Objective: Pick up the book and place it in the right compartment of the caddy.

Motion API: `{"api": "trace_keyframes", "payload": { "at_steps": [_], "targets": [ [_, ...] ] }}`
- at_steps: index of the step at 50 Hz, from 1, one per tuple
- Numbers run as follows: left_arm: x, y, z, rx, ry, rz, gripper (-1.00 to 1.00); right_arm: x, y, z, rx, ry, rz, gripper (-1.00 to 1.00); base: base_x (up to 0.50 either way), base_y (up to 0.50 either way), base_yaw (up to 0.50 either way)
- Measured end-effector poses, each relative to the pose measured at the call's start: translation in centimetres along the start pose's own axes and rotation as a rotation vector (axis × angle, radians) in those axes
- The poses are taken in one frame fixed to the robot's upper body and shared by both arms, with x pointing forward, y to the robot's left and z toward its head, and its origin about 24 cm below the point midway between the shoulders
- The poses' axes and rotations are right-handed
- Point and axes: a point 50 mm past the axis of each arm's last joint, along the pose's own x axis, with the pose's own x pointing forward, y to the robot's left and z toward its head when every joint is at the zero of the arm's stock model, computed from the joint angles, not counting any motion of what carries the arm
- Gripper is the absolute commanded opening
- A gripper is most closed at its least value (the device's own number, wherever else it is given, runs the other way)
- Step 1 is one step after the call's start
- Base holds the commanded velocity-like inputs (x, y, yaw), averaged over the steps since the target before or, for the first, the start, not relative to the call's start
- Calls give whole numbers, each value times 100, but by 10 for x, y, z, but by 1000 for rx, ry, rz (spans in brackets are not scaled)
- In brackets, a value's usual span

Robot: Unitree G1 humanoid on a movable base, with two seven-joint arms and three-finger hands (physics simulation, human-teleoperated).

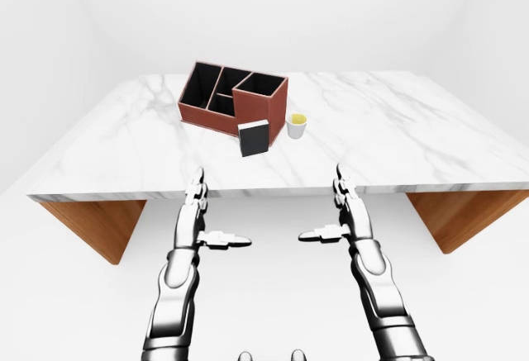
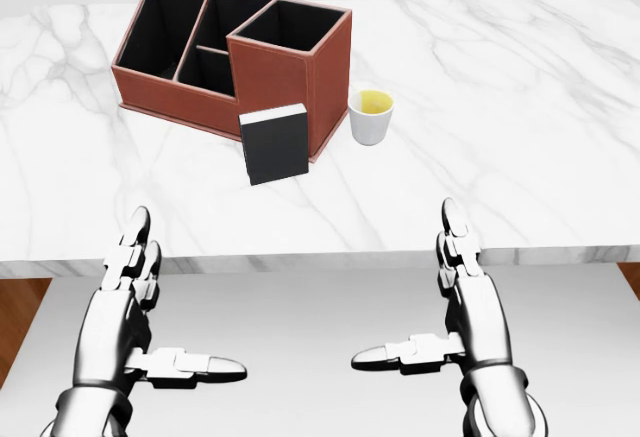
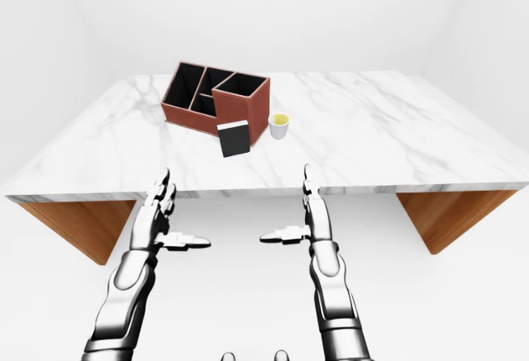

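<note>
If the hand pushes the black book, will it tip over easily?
Probably yes. The book stands upright, thin for its height, apparently leaning on the caddy, so a sideways push may topple it. It looks stiff, like a hardcover. The marble table seems smooth, so it may slide.

No text, label, brand, number or sign can be read anywhere. The black book (image 2: 273,144) at the centre of the head view shows a plain cover, and the brown caddy (image 2: 285,72) and white cup (image 2: 370,117) bear no markings.
</note>
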Motion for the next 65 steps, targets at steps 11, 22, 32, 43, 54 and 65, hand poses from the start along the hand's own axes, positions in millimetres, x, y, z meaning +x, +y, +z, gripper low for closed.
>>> {"api": "trace_keyframes", "payload": {
  "at_steps": [11,22,32,43,54,65],
  "targets": [
    [2,1,7,1,-37,5,100,1,-2,3,-39,-14,14,100,0,26,0],
    [2,5,10,7,-56,16,100,2,1,12,-60,-48,34,100,0,50,0],
    [1,6,10,5,-63,20,100,3,5,22,-78,-70,49,100,0,50,0],
    [0,8,9,4,-66,25,100,6,5,30,-73,-80,37,100,0,6,0],
    [0,10,12,0,-77,29,100,7,5,43,-82,-92,76,100,0,0,0],
    [0,14,19,7,-103,32,100,10,4,60,-124,-140,102,100,0,0,0]
  ]
}}
